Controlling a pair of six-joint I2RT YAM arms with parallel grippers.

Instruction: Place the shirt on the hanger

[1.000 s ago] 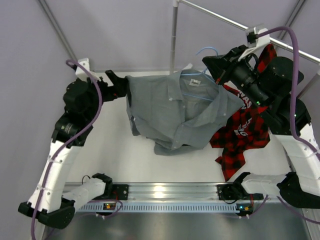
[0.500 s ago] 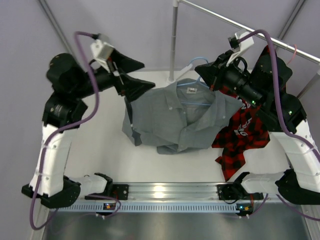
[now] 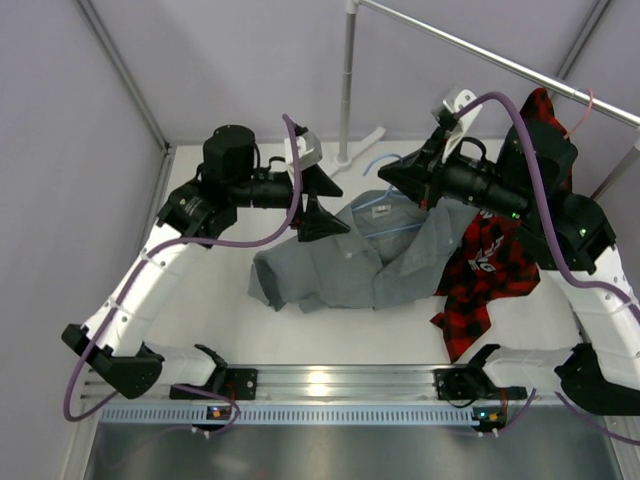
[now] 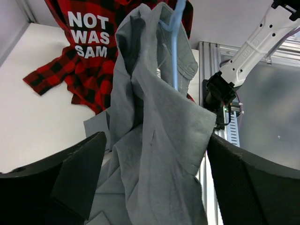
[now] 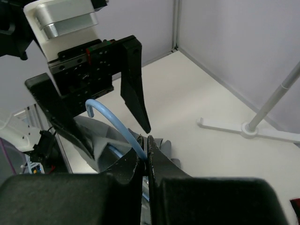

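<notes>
**White counter, shirt partly hung: left arm repositioned**

White counter enclosed by pale walls, with a metal rail overhead and a plaid shirt hung at the right.

- Item: shirt. Grey-green, draped from the hanger at its collar, with its lower part bunched on the counter. A second ago it was spread wider and carried higher; it is now seen lower and more gathered.
- Item: hanger. Light-blue wire, lodged inside the collar, with the hook free above the cloth. It has been brought down and toward the middle of the counter.
- Right end effector: clamped tight on the hanger wire just below the hook, as it was a second ago.
- Left end effector: a second ago it was at the shirt's far left edge. It has since been swung inward, and is now set at the shoulder beside the collar. Its jaws are spread wide; in the left wrist view the cloth hangs between the fingers with nothing gripped.

Assessment: the earlier hold on the left side is judged released, and a fresh grip nearer the collar is probably intended, so that the loose shoulder can be drawn over the hanger's free end. The task is judged partly done.
</notes>
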